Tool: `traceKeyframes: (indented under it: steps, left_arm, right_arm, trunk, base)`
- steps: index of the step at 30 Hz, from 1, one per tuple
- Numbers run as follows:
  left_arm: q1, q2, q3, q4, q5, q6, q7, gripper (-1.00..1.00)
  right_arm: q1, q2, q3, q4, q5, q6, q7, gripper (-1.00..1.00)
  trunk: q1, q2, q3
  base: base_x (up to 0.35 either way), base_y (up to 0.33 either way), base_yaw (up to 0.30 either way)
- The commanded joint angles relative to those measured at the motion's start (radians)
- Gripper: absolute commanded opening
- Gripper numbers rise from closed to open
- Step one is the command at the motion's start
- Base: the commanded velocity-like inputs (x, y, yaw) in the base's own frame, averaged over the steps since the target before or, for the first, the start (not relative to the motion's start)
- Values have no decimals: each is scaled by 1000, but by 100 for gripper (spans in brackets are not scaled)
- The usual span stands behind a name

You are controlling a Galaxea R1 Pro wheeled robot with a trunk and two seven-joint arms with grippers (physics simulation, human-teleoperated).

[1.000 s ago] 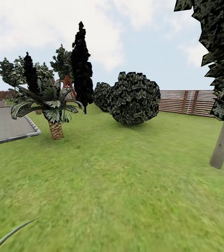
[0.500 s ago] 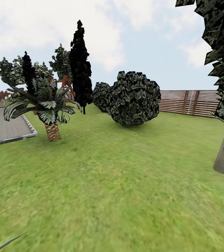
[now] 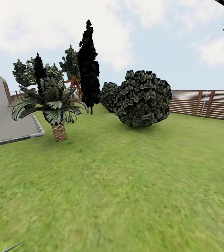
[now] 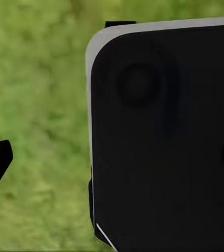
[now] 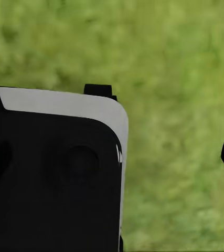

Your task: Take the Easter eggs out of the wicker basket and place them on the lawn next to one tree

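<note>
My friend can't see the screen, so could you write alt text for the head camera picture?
A wide green lawn fills the foreground of a simulated garden. A short palm stands at left beside a grey paved area, with a tall black conifer and round dark bush behind. A brown slatted fence runs along the right under cloudy sky.

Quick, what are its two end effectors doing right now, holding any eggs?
Left end effector: cannot be told; a dark body blocks the wrist view over the lawn.
Right end effector: cannot be told either.

Mottled green lawn [image 3: 126, 182], black conifer [image 3: 89, 63], brown slatted fence [image 3: 210, 103].
</note>
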Motion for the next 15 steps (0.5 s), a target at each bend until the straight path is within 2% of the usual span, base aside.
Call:
traceKeyframes:
  steps: [1,15]
  left_arm:
    - [1,0,-1,-2,0,0,0,100]
    - [1,1,-1,-2,0,0,0,100]
  right_arm:
    - [-2,0,6,4,0,-6,0,100]
    - [-2,0,6,4,1,-6,0,100]
  trunk:
    - [1,0,-1]
    - [1,0,-1]
  base:
    - [341,-93,25]
    - [341,-93,4]
